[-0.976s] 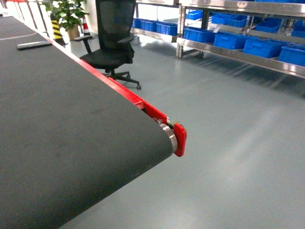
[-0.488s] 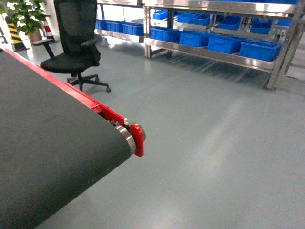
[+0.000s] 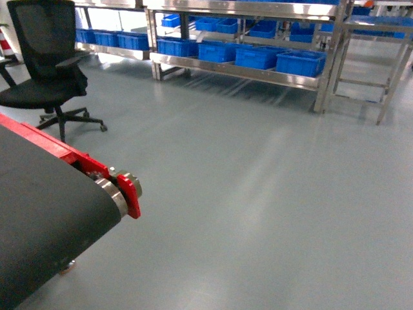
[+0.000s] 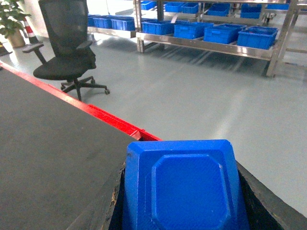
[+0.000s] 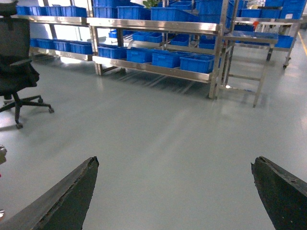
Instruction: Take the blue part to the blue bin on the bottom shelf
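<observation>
blue part point(image 4: 184, 189) pinched in left gripper point(image 4: 182, 201), bottom cropped; right gripper point(image 5: 172, 191) spread.

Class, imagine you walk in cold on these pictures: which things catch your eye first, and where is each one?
The blue part fills the bottom of the left wrist view, held between the left gripper's dark fingers. In the head view, the red-edged black conveyor belt cuts across the lower left, with a black office chair behind it. Blue bins line the bottom shelf across the grey floor.

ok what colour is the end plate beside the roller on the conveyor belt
Red, matching the red side rail. The end plate beside the metal roller shows best in the head view.
</observation>
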You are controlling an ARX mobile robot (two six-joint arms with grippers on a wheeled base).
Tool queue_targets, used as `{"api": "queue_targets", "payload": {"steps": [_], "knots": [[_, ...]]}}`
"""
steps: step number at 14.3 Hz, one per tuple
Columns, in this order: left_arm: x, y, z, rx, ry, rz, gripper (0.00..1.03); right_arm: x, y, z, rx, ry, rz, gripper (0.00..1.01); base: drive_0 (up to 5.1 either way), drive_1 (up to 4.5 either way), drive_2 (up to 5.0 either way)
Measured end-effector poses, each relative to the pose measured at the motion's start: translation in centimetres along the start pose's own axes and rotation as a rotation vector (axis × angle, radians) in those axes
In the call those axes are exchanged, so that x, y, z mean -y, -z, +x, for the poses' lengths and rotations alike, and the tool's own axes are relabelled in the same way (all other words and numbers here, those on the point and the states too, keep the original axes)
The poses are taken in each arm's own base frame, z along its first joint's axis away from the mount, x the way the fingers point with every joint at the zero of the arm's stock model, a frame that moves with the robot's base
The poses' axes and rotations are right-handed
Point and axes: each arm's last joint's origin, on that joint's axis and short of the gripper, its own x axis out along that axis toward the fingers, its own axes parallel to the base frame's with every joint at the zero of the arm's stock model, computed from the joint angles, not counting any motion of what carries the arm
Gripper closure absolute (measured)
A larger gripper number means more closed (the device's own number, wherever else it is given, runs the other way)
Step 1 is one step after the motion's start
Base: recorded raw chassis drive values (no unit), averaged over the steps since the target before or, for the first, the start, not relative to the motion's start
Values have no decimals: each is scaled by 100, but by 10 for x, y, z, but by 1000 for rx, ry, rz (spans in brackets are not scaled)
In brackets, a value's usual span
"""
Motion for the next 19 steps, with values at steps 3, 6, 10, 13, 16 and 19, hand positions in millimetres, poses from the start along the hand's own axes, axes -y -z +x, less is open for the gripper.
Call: {"api": "queue_targets", "payload": {"steps": [3, 6, 10, 13, 16, 19], "knots": [[0, 0, 0, 0, 0, 0, 60, 0, 0, 0, 0, 0, 0, 3, -162, -162, -162], [0, 0, 0, 0, 0, 0, 60, 0, 0, 0, 0, 0, 0, 3, -159, -159, -159], [0, 0, 0, 0, 0, 0, 60, 0, 0, 0, 0, 0, 0, 3, -170, -170, -170], [0, 0, 0, -2, 0, 1, 60, 0, 0, 0, 0, 0, 0, 3, -162, -162, -162], [0, 0, 0, 0, 0, 0, 60, 0, 0, 0, 0, 0, 0, 3, -162, -162, -162], [0, 0, 0, 0, 1, 0, 60, 0, 0, 0, 0, 0, 0, 3, -162, -162, -162]]}}
